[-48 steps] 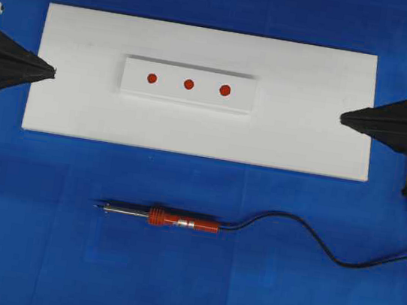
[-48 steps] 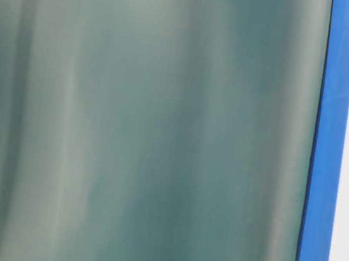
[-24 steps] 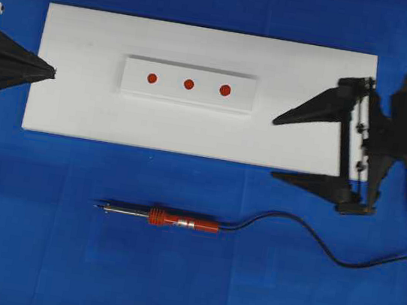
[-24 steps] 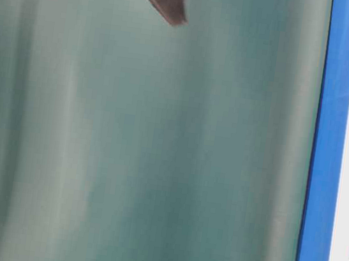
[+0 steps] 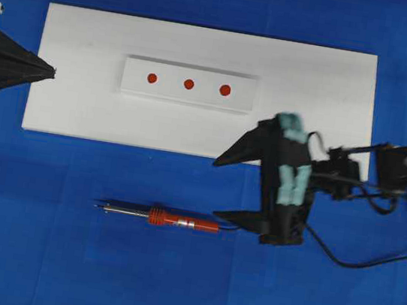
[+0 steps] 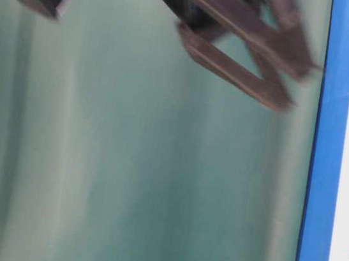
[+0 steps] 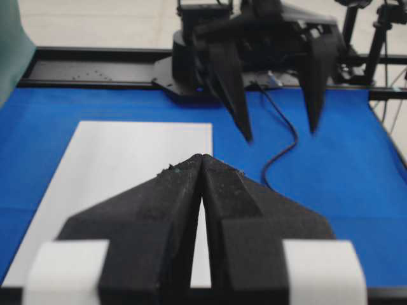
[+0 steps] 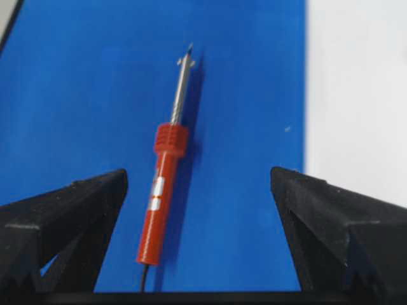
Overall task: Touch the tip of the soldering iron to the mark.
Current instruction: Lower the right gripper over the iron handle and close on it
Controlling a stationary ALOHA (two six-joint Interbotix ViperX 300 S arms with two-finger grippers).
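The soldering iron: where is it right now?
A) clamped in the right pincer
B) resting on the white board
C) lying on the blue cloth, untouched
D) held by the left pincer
C: the soldering iron lies flat on the blue cloth below the white board, and the right pincer stands wide open near its handle end without gripping it.

- We find the overhead view looking straight down on the whole counter (image 5: 170, 284).
- The table-level view sits close and low, turned sideways, mostly blurred.
- The left wrist view faces level across the white board (image 7: 127, 165) toward the opposite arm.
- The right wrist view looks down, close, sharing the soldering iron (image 8: 164, 197) with the overhead view.
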